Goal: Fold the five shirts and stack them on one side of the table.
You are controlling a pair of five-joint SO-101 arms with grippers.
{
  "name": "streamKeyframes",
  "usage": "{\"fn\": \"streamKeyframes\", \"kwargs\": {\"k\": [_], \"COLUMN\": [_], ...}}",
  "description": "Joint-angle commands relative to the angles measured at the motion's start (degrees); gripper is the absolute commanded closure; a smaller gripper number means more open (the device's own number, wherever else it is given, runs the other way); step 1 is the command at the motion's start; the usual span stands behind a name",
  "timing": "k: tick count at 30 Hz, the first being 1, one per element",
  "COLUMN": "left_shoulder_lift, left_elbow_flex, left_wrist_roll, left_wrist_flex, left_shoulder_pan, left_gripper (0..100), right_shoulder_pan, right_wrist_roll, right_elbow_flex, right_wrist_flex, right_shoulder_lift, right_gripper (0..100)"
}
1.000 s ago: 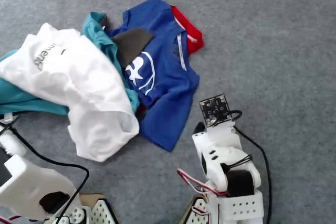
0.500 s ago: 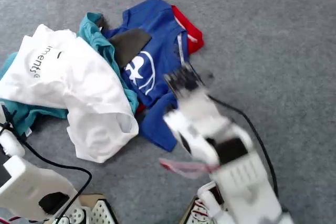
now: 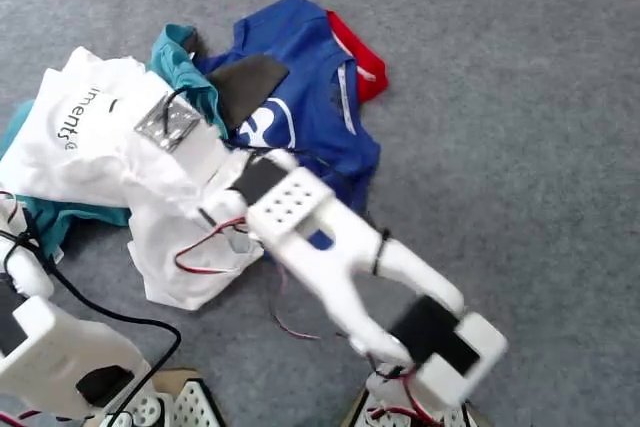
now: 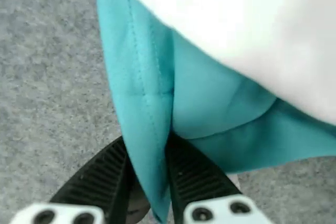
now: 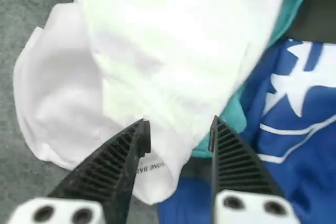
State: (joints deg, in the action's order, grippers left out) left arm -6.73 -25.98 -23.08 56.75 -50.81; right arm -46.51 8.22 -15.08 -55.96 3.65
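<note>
A pile of shirts lies at the table's left. The white shirt is on top of a teal shirt. A blue shirt with a white emblem covers a red shirt, and a dark grey shirt peeks out. My right gripper hovers open over the white shirt, its fingers straddling a fold, beside the blue shirt. In the high view that arm stretches across the pile. My left gripper is shut on a folded edge of the teal shirt at the pile's near-left corner.
Grey felt covers the table, with bare room over its right half. The left arm's white body and black cable sit at the near-left corner. Red and white wires hang under the right arm.
The right arm has swung from the near right, across the blue shirt, to above the white shirt. The white and teal shirts have shifted slightly left.
</note>
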Motion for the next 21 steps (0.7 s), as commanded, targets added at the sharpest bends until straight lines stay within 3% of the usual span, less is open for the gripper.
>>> {"fn": "streamKeyframes", "kwargs": {"k": [1, 7, 11, 21], "left_shoulder_lift": [0.2, 0.2, 0.2, 0.1], "left_elbow_flex": [-0.6, -0.7, -0.7, -0.9], "left_wrist_roll": [0.1, 0.1, 0.1, -0.2], "left_wrist_flex": [-0.4, -0.4, -0.4, -0.9], "left_shoulder_pan": [1.7, 1.7, 1.7, 1.7], "left_gripper": [97, 97, 97, 97], "right_shoulder_pan": [-1.3, -1.2, -0.7, 2.5], "right_wrist_roll": [-0.3, -0.3, 0.1, -0.3], "right_elbow_flex": [5.0, 8.2, 8.6, 11.6], "right_wrist_flex": [4.6, 6.9, 6.9, -2.1], "right_shoulder_lift": [5.6, 12.8, 13.1, 3.4], "right_gripper": [80.5, 82.5, 98.8, 98.5]}}
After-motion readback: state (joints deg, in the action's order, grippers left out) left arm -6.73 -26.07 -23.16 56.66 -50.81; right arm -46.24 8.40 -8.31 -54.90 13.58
